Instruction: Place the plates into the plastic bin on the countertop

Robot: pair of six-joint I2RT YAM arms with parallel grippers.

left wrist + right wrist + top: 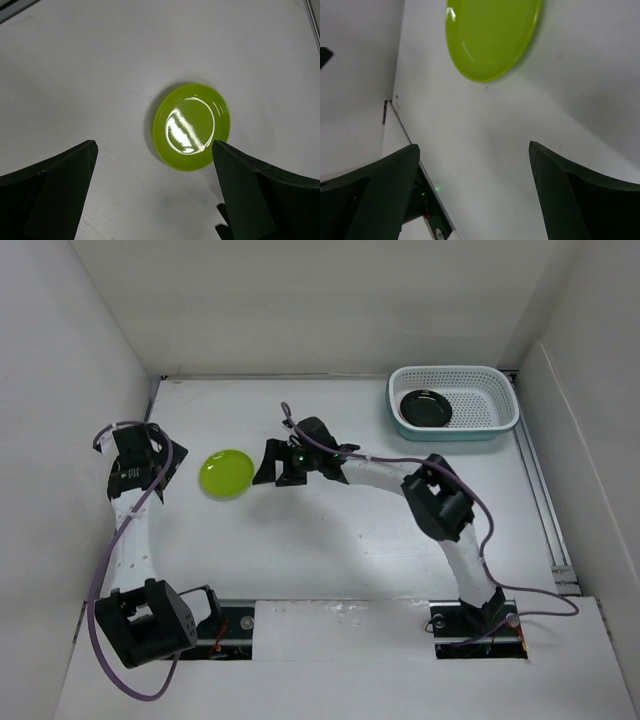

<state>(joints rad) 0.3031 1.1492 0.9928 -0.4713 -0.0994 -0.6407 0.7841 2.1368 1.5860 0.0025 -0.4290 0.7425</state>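
Right gripper (pixel 270 464): jaws spread wide, nothing between them. It sits just to the right of the green plate (pixel 227 474), fingers aimed at it. From the top view I read it as close but not touching. On my right wrist feed the gripper (pixel 473 147) is open, with the plate (pixel 492 35) ahead at the top of the picture and bare countertop (pixel 485 125) in between.

Left gripper (pixel 170 462): also open and empty, near the plate's other side. On the left wrist feed the gripper (pixel 154 145) frames the plate (pixel 192 126), which lies flat on the countertop (pixel 330 540).

The bin (pixel 505 400) stands at the far right corner, well apart from the green plate. A black plate (pixel 425 407) lies in its left half.
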